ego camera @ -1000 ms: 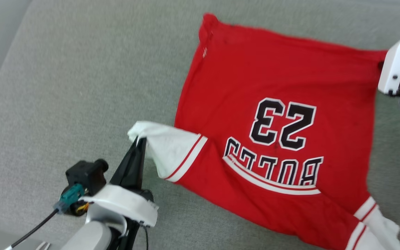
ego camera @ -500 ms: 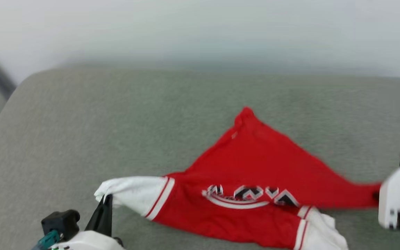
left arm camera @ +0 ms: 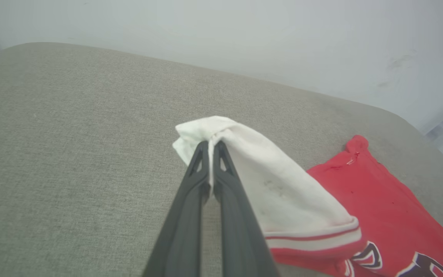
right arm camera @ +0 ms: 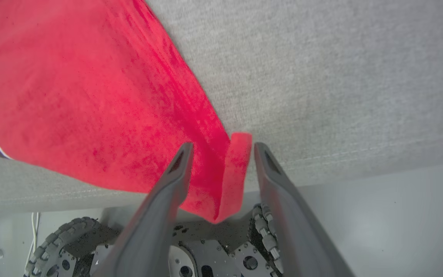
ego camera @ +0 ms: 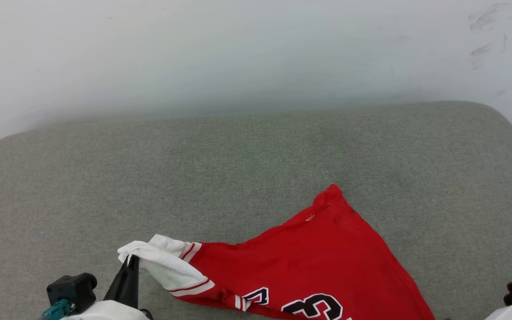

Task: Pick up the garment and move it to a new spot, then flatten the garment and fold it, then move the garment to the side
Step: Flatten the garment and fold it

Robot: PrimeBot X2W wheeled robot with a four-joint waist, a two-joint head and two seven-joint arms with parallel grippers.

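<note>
With the right gripper's [right arm camera: 222,146] fingers spread around its hem corner drooping off the grey fabric table's [ego camera: 256,151] edge, the red white-sleeved jersey T-shirt [ego camera: 327,249], sleeve pinched by the left gripper's [left arm camera: 210,145] fingers lower left, could slide off if pulled one-sidedly.

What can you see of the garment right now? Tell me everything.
The garment is a red jersey-like knit shirt with red-white striped trim and black, white-outlined print facing up. It lies rumpled, not flat, on the grey cushion, its near edge hanging over the front. The left gripper is shut on the bunched white sleeve. A folded red corner hangs between the right gripper's open fingers, unpinched.
</note>
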